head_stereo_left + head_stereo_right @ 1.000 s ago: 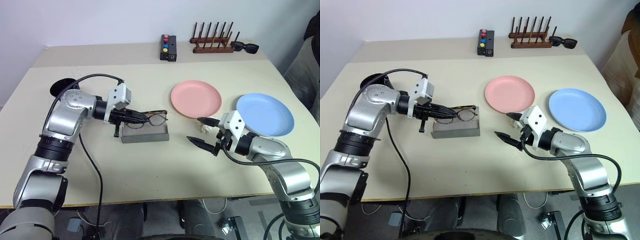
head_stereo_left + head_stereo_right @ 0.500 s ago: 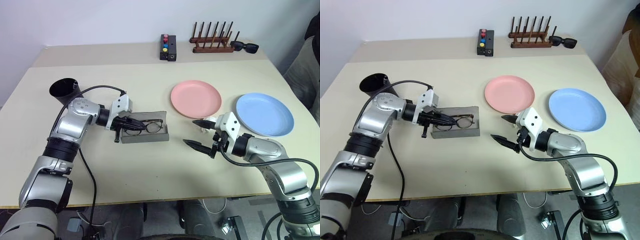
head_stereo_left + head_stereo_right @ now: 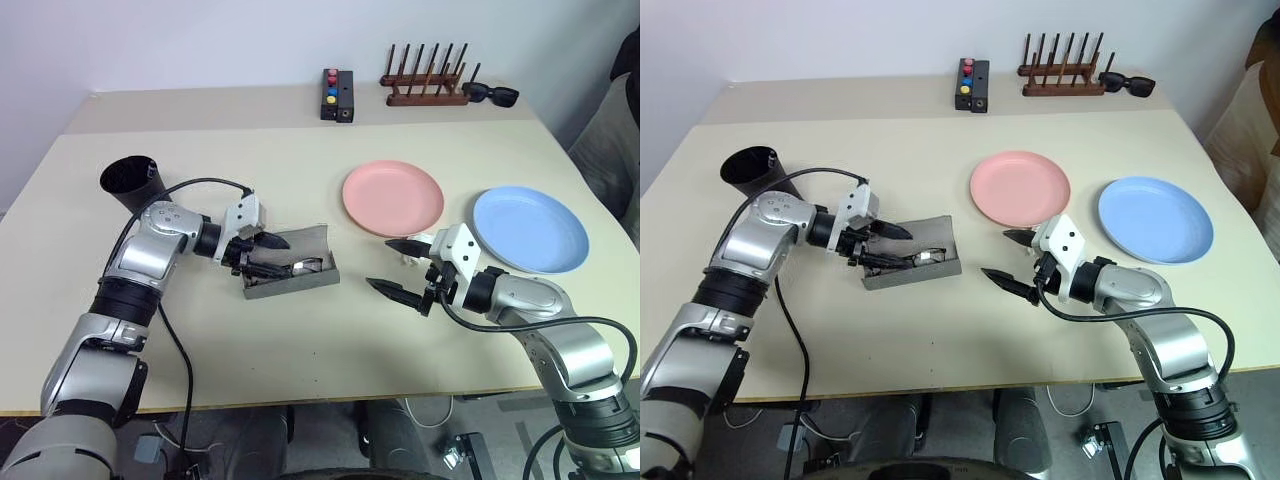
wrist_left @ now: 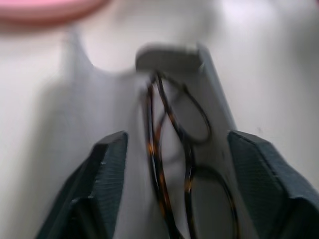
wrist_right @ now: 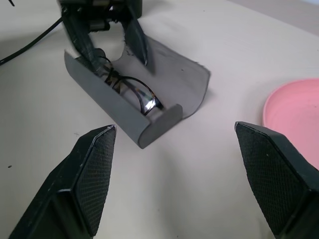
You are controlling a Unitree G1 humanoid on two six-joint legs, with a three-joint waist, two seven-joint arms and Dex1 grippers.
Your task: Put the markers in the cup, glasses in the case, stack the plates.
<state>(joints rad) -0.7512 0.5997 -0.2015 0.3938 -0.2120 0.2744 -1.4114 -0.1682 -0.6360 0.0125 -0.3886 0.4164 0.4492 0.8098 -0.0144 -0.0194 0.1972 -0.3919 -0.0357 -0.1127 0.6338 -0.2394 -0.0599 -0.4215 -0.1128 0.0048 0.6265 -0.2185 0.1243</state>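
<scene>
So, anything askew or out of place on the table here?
The open case sits skewed, its lid leaning back, and the glasses lie in it tilted on edge rather than flat. The left gripper is open over them.

A wide, matte beige surface (image 3: 300, 340) spans the scene, with a seam running across it at the far side, where a second slab of a darker, greyer beige meets a plain pale wall (image 3: 200, 40). By that wall stand a small black box with red, yellow and blue buttons (image 3: 336, 95) and, to its right, a dark brown wooden peg rack (image 3: 425, 80) with black sunglasses (image 3: 490, 94) just beside it. Light is soft and even.
</scene>
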